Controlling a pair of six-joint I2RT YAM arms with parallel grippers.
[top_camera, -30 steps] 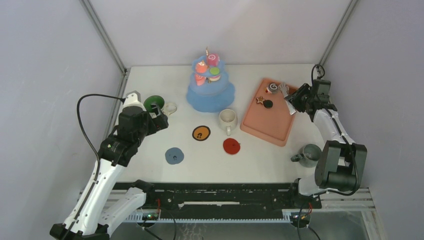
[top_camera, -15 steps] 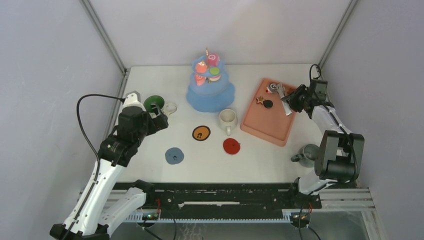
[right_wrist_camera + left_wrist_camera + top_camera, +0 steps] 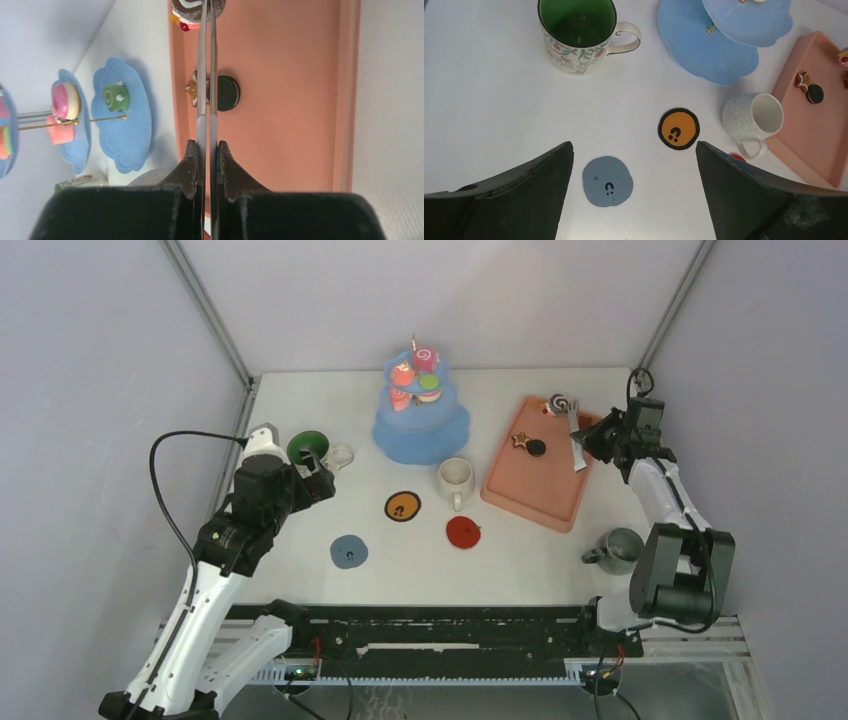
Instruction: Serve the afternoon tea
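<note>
Your left gripper (image 3: 634, 147) hangs released over bare table (image 3: 499, 110), the green mug (image 3: 574, 55) just beyond and clear of it. The cream mug (image 3: 455, 478) sits near the left rim of the tray (image 3: 540, 495). Your right gripper (image 3: 206, 150) is clenched on tongs (image 3: 206, 75) — their tips pinch 1 swirl pastry (image 3: 192, 9) at the tray's far edge. The grey mug (image 3: 620, 548) stands well apart, near the table's right edge.

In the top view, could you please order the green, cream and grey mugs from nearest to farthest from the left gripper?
1. green mug, on the left, just beyond the open left gripper.
2. cream mug, in the middle, off to the gripper's right.
3. grey mug, far across on the right, by the right arm.
</note>
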